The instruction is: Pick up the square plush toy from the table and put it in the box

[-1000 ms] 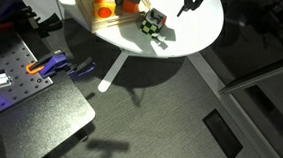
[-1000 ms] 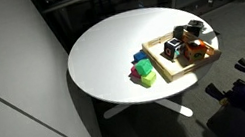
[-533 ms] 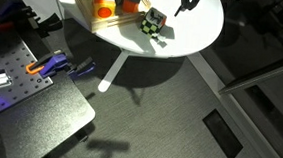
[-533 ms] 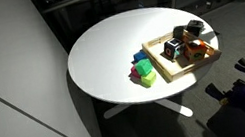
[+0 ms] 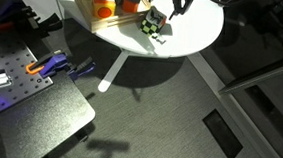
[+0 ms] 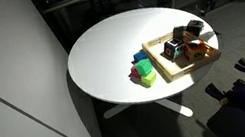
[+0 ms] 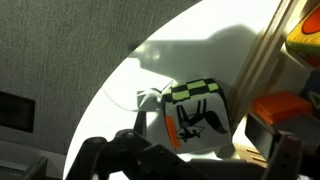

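Wrist view findings:

- **Floor:** grey carpet (image 7: 55,50) shows beyond the table rim.
- **Table:** the round white table (image 7: 200,55) is brightly lit.
- **Toy:** the small cube-shaped plush toy (image 7: 195,118), white with a black-and-lime-green checkered pattern, rests on the tabletop. It sits just beside the low wall of the shallow light-wood box (image 7: 262,60), outside it.
- **Box contents:** an orange item (image 7: 288,106) lies inside the box.
- **Pincer:** my pincer (image 7: 205,152) stands spread apart, with the toy framed between its fingers. I cannot tell whether they touch it.
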Motion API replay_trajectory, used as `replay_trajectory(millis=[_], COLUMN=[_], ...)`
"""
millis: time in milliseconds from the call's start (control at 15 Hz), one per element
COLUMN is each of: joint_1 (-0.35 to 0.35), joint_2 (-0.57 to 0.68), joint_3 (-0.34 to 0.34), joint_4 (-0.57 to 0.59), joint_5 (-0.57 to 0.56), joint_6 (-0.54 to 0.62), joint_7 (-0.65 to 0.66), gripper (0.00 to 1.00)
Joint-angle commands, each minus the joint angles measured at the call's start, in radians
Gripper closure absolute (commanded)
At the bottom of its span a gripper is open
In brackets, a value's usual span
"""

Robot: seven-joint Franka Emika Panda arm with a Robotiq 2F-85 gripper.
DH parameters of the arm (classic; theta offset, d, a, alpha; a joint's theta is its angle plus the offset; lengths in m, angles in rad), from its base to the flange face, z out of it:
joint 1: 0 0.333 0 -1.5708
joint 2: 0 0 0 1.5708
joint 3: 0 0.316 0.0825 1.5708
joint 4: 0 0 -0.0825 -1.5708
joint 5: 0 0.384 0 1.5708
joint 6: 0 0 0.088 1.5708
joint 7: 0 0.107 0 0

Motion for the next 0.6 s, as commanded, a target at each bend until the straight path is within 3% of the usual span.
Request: replay_trajectory(millis=[0,533], joint_1=[-0.028,-0.024], joint_2=[0.033,0.087], joint_3=[0.033,0.042], joint_4=[0.012,0.007], joint_5=[-0.022,-0.096], joint_6=[0.034,0.096], joint_7=[-0.019,-0.005], gripper=[0.0,0.0])
